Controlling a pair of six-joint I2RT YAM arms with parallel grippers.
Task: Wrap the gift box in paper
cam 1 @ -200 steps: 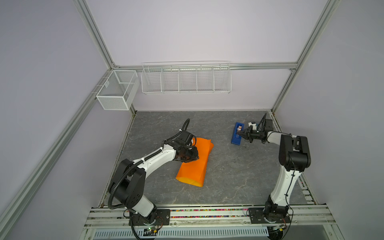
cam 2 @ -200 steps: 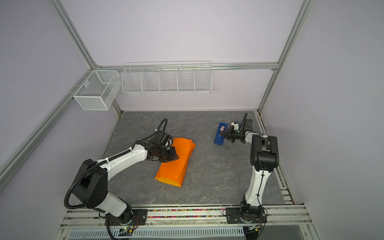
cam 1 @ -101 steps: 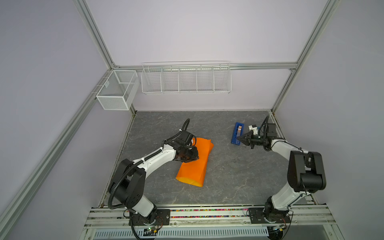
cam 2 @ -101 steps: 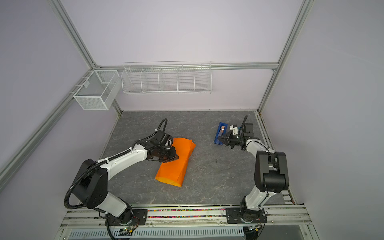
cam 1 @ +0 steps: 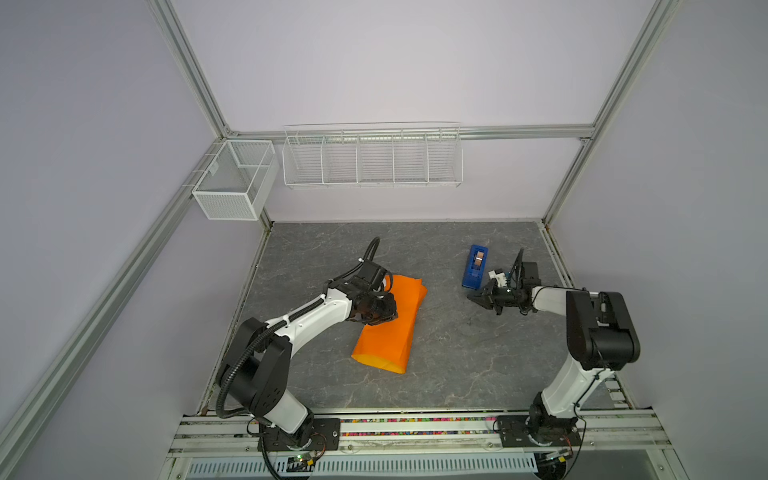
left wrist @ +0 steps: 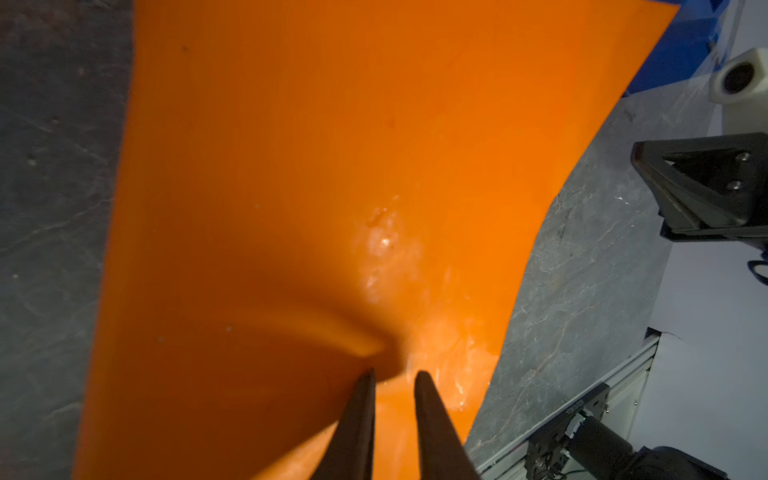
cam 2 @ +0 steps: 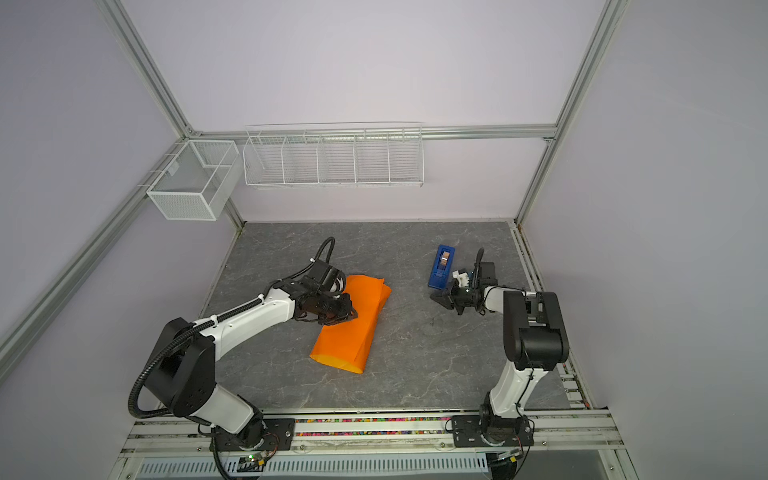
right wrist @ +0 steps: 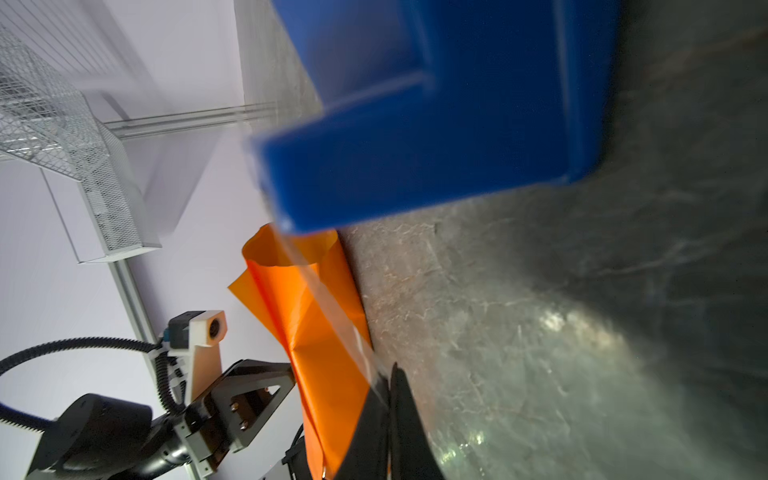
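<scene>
Tape [right wrist: 328, 307] now stretches from the dispenser [cam 1: 474, 272] to the clenched right end effector [cam 1: 473, 297], which has pulled away toward the paper [cam 1: 395, 328]. Left end effector [left wrist: 392, 376], jaws barely parted, presses on that folded paper left of centre on the counter [cam 1: 457, 353]; the box is hidden, likely inside, so taping the seam looks next.

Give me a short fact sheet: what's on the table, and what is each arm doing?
paper: orange, folded into a long bundle on the table
gift box: not visible
left end effector: tips on the paper, slightly apart
tape dispenser: blue, on the table's right side
right end effector: shut on a clear tape strip from the dispenser
</scene>
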